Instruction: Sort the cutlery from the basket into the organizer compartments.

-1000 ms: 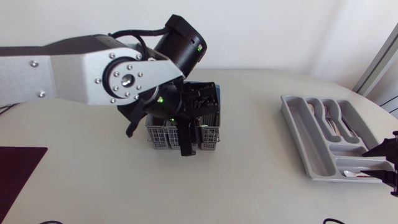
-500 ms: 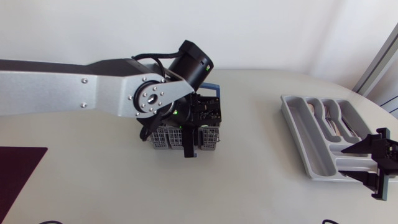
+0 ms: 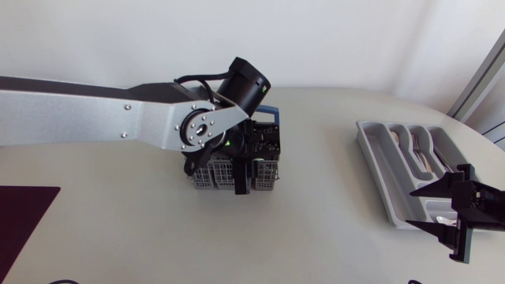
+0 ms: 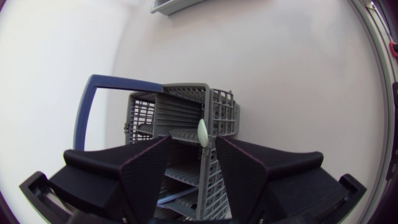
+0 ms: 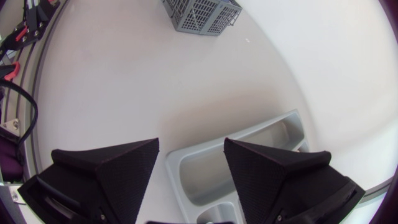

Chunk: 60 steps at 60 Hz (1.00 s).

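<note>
Left jaws: spread wide, low over the basket (image 4: 180, 109), one on each side of an upright cutlery handle (image 4: 203, 132); they seem not to touch it.
Right jaws: wide, holding nothing, above the organizer (image 3: 371, 146) at the right edge of the counter (image 3: 316, 229).
Basket: mid-counter, towards the far edge, well apart from the organizer.
Risk, grip: closing off-centre may push the slim handle aside, or pinch the basket's grid wall with it.
Risk, lift: a snagged piece could drag the light basket up or tip it.
Risk, carry: a pinch near the tip may let the piece swing and slip out.
</note>
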{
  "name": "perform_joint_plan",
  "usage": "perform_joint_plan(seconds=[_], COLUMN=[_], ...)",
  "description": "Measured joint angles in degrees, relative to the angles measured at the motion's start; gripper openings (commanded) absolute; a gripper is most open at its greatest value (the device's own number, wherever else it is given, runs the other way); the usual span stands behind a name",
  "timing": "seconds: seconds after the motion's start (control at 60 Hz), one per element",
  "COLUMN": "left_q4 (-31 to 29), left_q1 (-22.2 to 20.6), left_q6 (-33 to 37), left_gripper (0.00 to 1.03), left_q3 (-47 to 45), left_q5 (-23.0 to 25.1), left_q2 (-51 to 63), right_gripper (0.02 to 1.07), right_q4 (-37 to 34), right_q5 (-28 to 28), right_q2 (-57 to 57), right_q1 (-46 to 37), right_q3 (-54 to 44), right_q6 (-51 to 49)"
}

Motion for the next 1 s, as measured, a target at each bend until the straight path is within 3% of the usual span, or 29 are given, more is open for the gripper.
perform_joint_plan(seconds=[1.0], left_q4=[4.13], left_q1=[0.74], left_q6=[3.1], left_gripper=[0.34], left_q3=[-0.5], left_q5=[-2.19], left_q2=[2.12], right_gripper=[0.81], right_q4=[0.2], right_q5=[-0.2], right_q2=[-9.77], right_q1=[7.43], right_q3=[-3.91], right_q6=[8.02])
